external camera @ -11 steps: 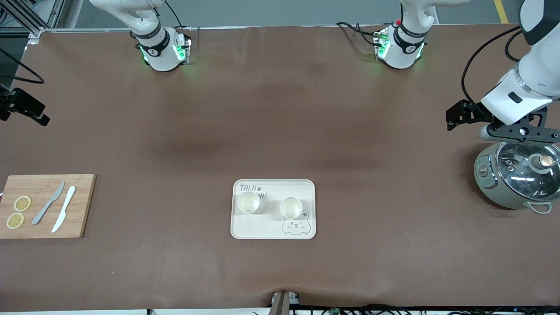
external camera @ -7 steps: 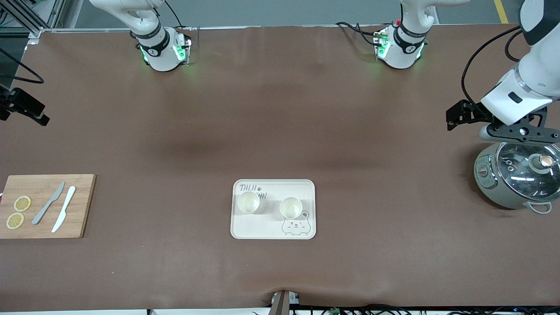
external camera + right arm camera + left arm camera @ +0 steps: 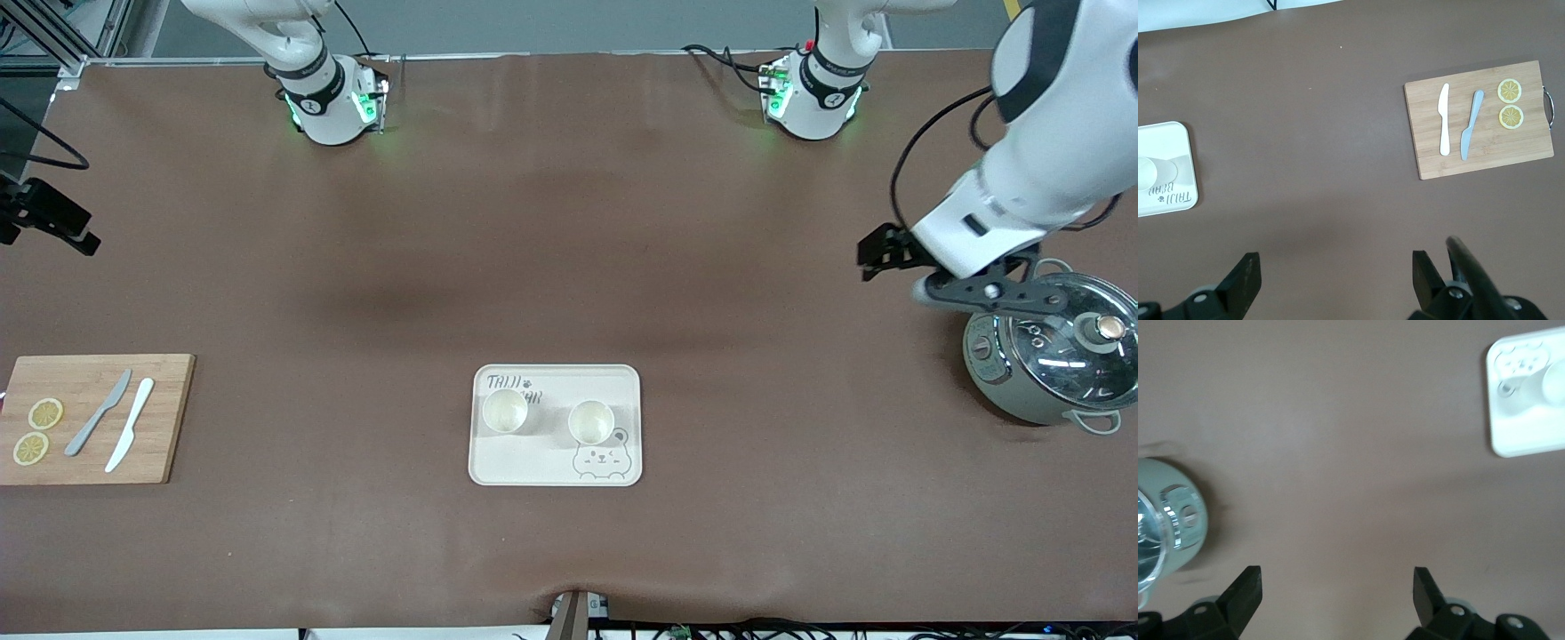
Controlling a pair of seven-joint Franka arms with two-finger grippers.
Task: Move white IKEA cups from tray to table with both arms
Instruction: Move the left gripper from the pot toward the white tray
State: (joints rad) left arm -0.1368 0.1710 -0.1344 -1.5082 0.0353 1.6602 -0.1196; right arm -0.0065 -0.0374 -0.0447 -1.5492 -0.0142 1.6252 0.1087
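Observation:
Two white IKEA cups [image 3: 505, 411] [image 3: 591, 421] stand upright side by side on the cream bear-printed tray [image 3: 532, 460] in the middle of the table. My left gripper [image 3: 1336, 584] is open and empty. It hangs over bare table beside the pot, and in the front view it [image 3: 982, 292] sits at the pot's rim toward the bases. The right gripper [image 3: 1336, 267] is also open and empty, high over the right arm's end of the table. One cup [image 3: 1153, 172] and a corner of the tray [image 3: 1171, 200] show in its view.
A grey-green pot with a glass lid [image 3: 1053, 356] stands at the left arm's end. A wooden cutting board [image 3: 93, 418] at the right arm's end carries two knives [image 3: 98, 412] [image 3: 130, 424] and two lemon slices [image 3: 45, 413] [image 3: 30, 448].
The left arm has swung from over the pot toward the table's middle. Its gripper stays open. The cups, the tray and the right arm have not moved.

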